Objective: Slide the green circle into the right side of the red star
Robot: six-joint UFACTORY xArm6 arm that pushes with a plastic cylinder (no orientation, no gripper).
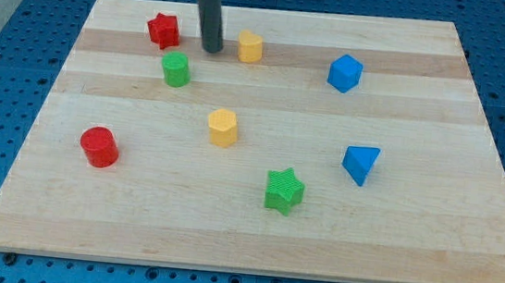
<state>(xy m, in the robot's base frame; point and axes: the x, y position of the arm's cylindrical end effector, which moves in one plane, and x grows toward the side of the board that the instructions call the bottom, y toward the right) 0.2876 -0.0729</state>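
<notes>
The green circle (176, 69) stands on the board near the view's top left. The red star (163, 30) lies just above it and slightly to the left, a small gap apart. My tip (211, 50) rests on the board to the right of the red star and up-right of the green circle, touching neither. A yellow block (250, 46) sits just right of the tip.
A wooden board (429, 242) on a blue pegboard table. On it also: a yellow hexagon (222, 127) in the middle, a red cylinder (100, 146) at left, a green star (284, 190), a blue triangle (361, 163), and a blue block (344, 73).
</notes>
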